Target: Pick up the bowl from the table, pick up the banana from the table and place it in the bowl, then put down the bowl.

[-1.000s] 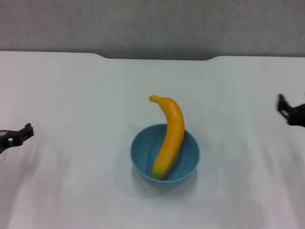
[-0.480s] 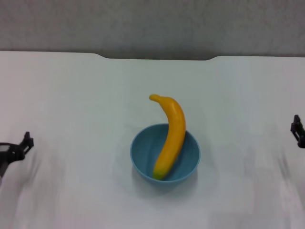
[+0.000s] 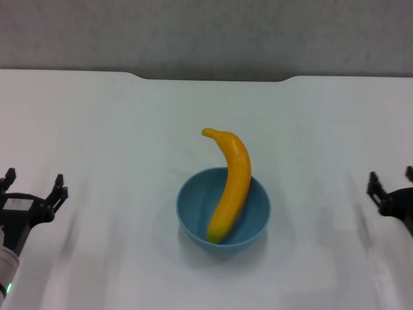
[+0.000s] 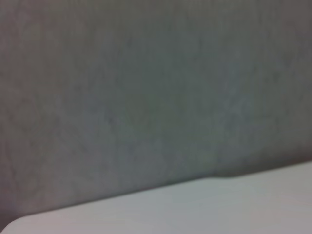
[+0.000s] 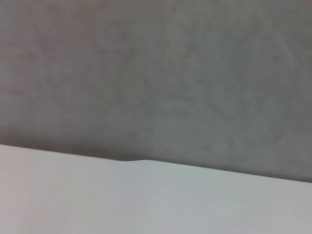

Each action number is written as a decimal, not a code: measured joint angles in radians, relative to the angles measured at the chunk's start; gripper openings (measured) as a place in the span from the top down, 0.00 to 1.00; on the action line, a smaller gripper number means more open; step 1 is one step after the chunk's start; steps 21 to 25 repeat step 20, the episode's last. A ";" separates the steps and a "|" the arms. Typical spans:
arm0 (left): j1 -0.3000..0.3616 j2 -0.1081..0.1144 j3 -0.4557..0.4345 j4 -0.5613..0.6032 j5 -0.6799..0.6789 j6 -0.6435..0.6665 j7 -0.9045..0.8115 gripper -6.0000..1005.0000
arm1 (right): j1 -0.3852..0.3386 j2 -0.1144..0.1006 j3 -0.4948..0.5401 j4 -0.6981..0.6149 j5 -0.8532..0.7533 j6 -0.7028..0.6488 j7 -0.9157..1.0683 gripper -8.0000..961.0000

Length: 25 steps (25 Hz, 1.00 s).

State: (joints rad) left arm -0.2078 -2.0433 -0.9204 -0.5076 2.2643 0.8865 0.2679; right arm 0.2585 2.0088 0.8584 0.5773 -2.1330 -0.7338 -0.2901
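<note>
Bowl (image 3: 223,210) sat mid-table (image 3: 116,129), banana (image 3: 230,185) propped inside, far tip over far rim. Left gripper (image 3: 33,187) near left edge, fingers apart, empty. Right gripper (image 3: 391,184) near right edge, fingers apart, empty. Bowl likely light, rigid, glossy-slick; rim best hold. Banana top-heavy, could tip out.

No readable text, labels, brands or numbers on anything in view.

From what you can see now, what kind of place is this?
Probably a robot test bench: a plain white table, a bare grey wall, and only a bowl holding a banana.
</note>
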 joint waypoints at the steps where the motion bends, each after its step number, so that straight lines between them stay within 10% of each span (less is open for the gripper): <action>1: 0.002 0.000 0.020 0.001 0.003 0.028 -0.024 0.09 | 0.000 0.001 -0.011 0.000 -0.014 -0.001 0.018 0.24; 25: -0.007 -0.001 0.233 0.008 0.006 0.233 -0.160 0.09 | -0.006 0.011 -0.244 -0.053 -0.040 -0.287 0.125 0.24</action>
